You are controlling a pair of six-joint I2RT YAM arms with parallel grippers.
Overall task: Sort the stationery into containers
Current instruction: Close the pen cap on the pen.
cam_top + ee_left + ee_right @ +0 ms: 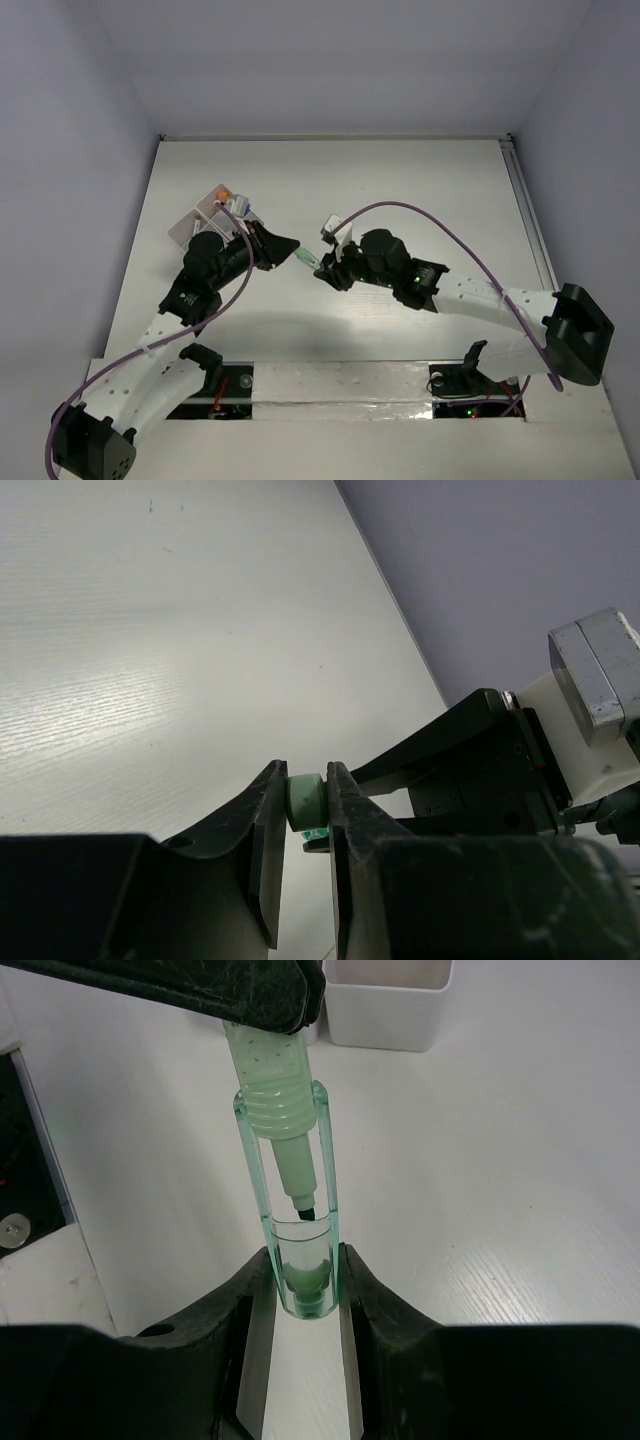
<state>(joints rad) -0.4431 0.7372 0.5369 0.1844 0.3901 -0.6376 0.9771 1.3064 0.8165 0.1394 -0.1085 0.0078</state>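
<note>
A pale green marker (303,259) hangs above the table between my two grippers. In the left wrist view my left gripper (305,782) is shut on the marker's round rear end (304,800). My right gripper (305,1265) is shut on the clear green cap (298,1215). The marker's body (262,1060) enters the cap from above, its dark nib inside and the cap's mouth at the ribbed collar. The left fingers (200,985) cross the top of that view. The white containers (203,217) stand at the table's left, behind the left arm; one compartment (385,1005) shows beyond the marker.
An orange piece (225,193) and a small blue-and-white thing (237,206) sit in the tray's far end. The left arm hides part of the tray. The right arm (470,770) fills the right of the left wrist view. A purple cable (440,228) loops over the table.
</note>
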